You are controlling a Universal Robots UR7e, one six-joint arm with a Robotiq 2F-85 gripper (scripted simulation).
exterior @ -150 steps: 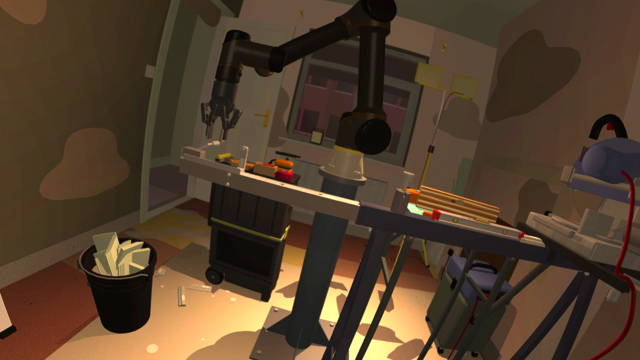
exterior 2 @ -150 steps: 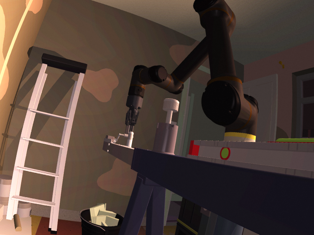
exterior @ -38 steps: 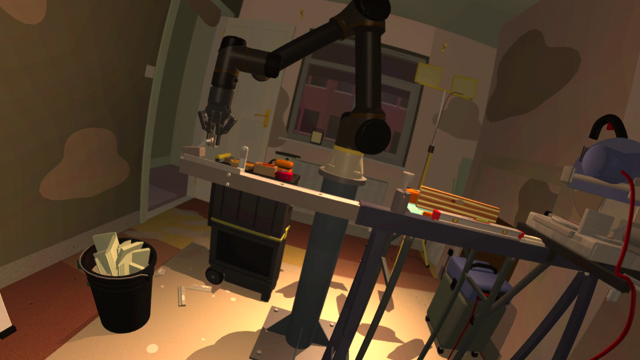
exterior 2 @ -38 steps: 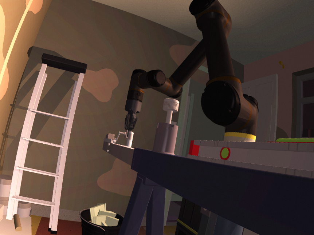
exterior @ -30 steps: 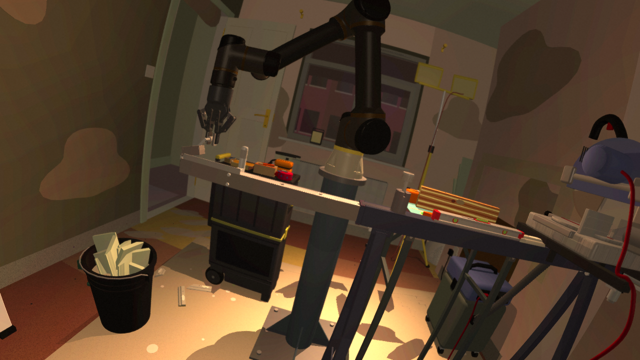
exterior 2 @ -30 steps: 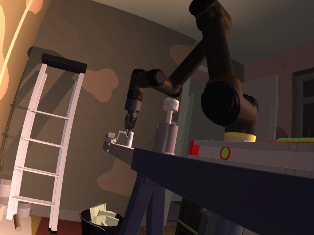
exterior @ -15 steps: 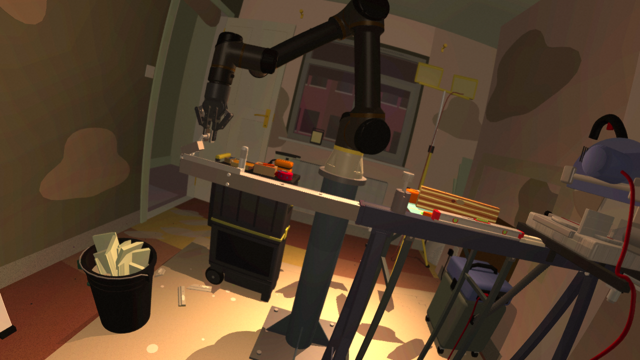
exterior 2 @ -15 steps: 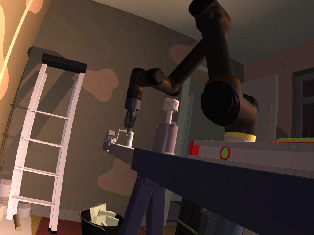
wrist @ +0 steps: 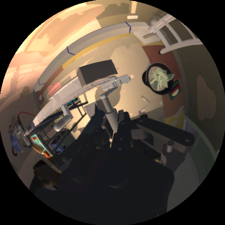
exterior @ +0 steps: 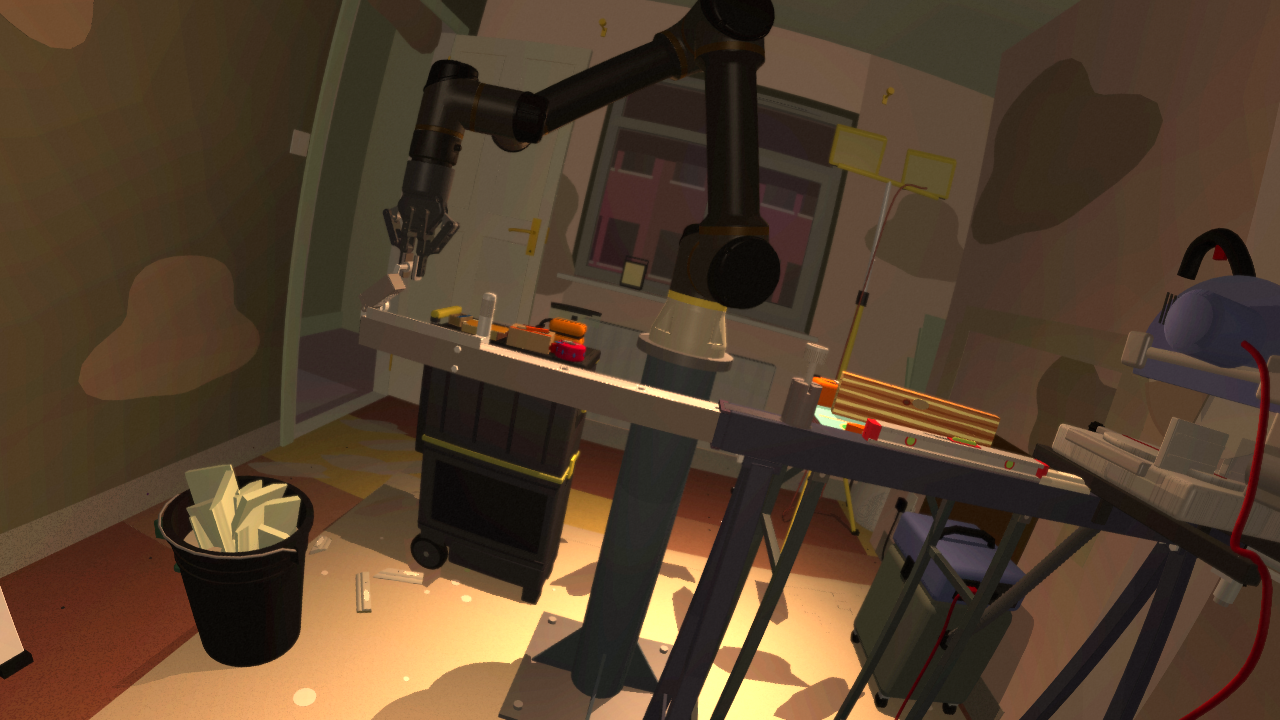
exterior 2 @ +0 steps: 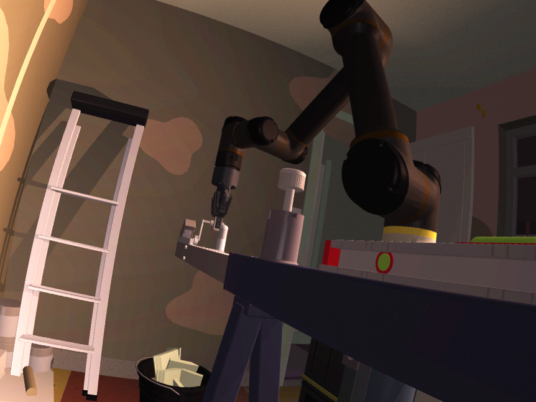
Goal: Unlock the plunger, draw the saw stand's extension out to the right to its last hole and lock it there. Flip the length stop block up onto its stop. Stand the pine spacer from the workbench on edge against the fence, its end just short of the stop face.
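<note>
The length stop block's grey handle (wrist: pixel 110 112) is gripped in my closed gripper (exterior: pixel 412 261) (exterior 2: pixel 217 221) at the far left end of the drawn-out extension rail (exterior: pixel 528 367). The stop block (exterior: pixel 387 287) (exterior 2: pixel 188 229) (wrist: pixel 113 83) is tilted at the rail's tip. The plunger (exterior: pixel 810 385) (exterior 2: pixel 285 216) with its knurled knob stands where the rail enters the dark stand body (exterior: pixel 895 457). A white post (exterior: pixel 488 313) stands on the rail right of the gripper. A striped pine board (exterior: pixel 917 407) lies on the workbench behind the stand.
The rail's free end (exterior 2: pixel 179 251) overhangs the floor. Below it stands a black bin of offcuts (exterior: pixel 237 573) (wrist: pixel 158 78). A black tool cart (exterior: pixel 497 484) sits behind the rail, a white stepladder (exterior 2: pixel 69 234) leans at the wall, and a spirit level (exterior: pixel 958 443) lies on the stand.
</note>
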